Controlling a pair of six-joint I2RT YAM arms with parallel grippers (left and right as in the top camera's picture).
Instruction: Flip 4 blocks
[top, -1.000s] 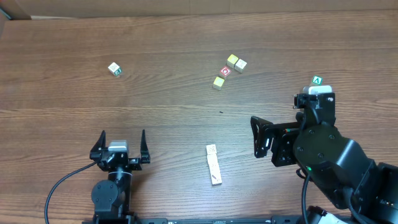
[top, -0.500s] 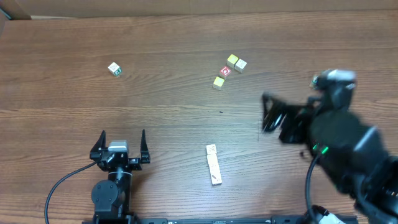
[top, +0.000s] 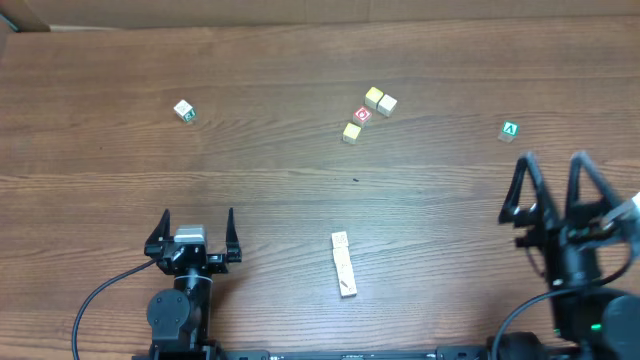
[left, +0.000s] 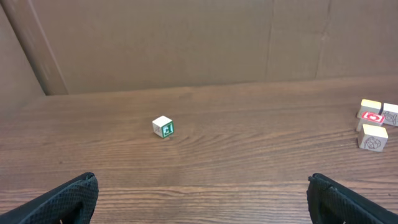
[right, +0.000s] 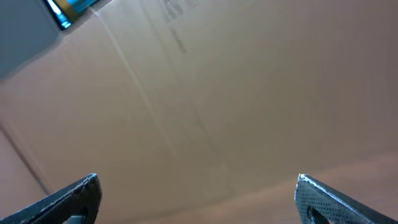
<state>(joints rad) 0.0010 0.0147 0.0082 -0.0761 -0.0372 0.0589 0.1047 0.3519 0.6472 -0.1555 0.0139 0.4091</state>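
Note:
Several cream blocks lie on the wooden table (top: 280, 200). One block (top: 184, 110) (left: 163, 126) with a green mark sits alone at the far left. A pale yellow block (top: 373, 97) (left: 371, 105), a cream block (top: 387, 104) (left: 390, 114) and another cream block (top: 351, 132) (left: 373, 137) cluster at the far middle. My left gripper (top: 196, 218) (left: 202, 182) rests open near the front edge, far from all of them. My right gripper (top: 553, 162) (right: 198, 180) stands open at the front right, tilted up at a cardboard wall, nothing between its fingers.
A red-faced cube (top: 362, 115) (left: 373, 117) sits inside the cluster. A green cube with a white "A" (top: 510, 129) lies just beyond my right gripper. A pale wooden stick (top: 344, 264) lies front centre. A cardboard wall (left: 186, 43) backs the table.
My right arm has swung from pointing left over the table to pointing away at the front right, uncovering the green "A" cube. The left arm and the blocks have not moved.

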